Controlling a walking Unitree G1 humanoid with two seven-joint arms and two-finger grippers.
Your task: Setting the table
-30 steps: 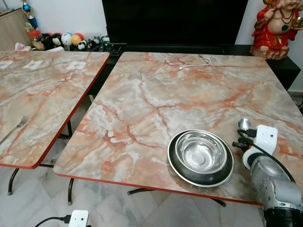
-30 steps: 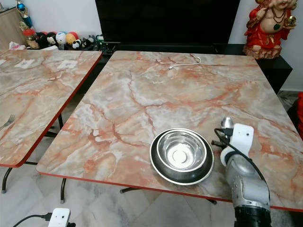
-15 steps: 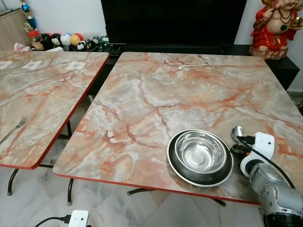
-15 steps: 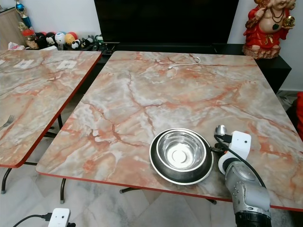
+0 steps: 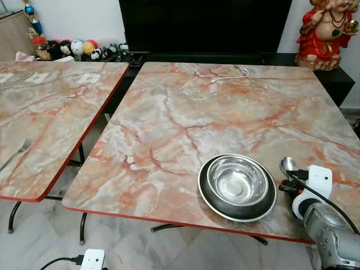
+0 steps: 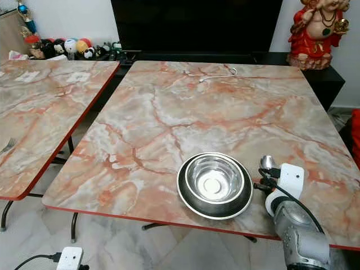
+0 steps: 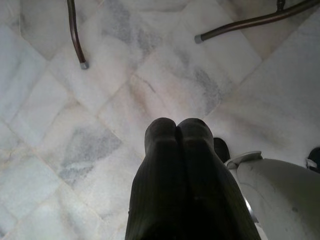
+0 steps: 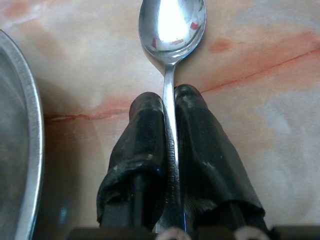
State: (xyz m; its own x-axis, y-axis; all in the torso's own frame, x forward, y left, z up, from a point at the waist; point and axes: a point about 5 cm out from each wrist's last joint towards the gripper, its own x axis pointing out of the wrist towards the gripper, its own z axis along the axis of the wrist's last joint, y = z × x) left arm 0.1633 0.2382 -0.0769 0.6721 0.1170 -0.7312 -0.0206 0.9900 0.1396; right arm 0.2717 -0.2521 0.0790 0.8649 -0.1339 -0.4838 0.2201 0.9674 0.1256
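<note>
Our right end effector point(image 8: 169, 107) is clenched on a spoon point(image 8: 171, 30) just right of the steel bowl point(image 5: 237, 181) on the table's point(image 5: 169, 118) near edge; our left end effector point(image 7: 177, 132) hangs clenched over the floor point(image 7: 100, 115)

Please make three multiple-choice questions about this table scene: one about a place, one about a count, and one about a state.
1. Where is the spoon relative to the steel bowl?
A. Inside it
B. On the bowl's right side, above the table
C. On the floor

2. How many forks lie on the other table on the left?
A. One
B. Three
C. Five

3. In what state is the right gripper?
A. Wide open
B. Shut on nothing
C. Shut on the spoon's handle

Answers: 1 B, the spoon shows to the right of the bowl and plate. 2 A, a single fork lies near that table's edge. 3 C, the right wrist view shows both black fingers pressed on the handle.
</note>
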